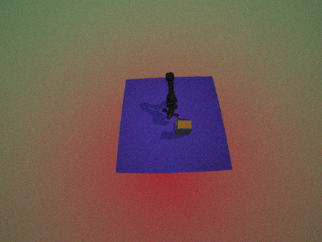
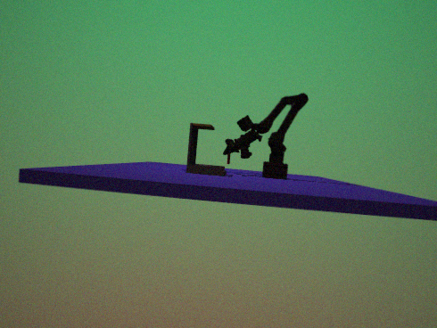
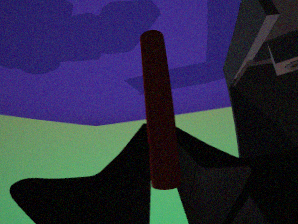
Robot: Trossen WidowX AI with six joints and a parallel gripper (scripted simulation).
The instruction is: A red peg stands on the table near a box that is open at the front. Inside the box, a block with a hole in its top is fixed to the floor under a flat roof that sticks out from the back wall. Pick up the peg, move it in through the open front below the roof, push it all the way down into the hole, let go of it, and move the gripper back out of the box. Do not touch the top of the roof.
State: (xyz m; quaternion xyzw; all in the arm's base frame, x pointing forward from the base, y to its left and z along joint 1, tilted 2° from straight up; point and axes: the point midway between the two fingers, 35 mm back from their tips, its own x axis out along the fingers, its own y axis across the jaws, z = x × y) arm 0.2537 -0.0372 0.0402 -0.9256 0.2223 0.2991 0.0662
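The red peg [image 2: 228, 159] [image 3: 159, 110] is held nearly upright, clear of the table, with its lower part hanging below the fingers. My gripper [image 2: 227, 151] [image 3: 155, 128] is shut on the peg, one dark finger on each side of it. In the top view the gripper [image 1: 169, 116] is just behind and to the left of the box's orange-yellow roof [image 1: 184, 124]. In the exterior view the roof [image 2: 205, 127] juts from the back wall [image 2: 193, 149] above the box floor [image 2: 202, 169]. The gripper is outside the open front, lower than the roof. The block's hole is not visible.
The purple table [image 1: 148, 154] [image 2: 134, 180] carries the box and the arm's base [image 2: 275, 170]. At the right of the wrist view a dark, grey-edged structure [image 3: 265, 110] stands close beside the fingers. Shadows of the arm and box fall on the table.
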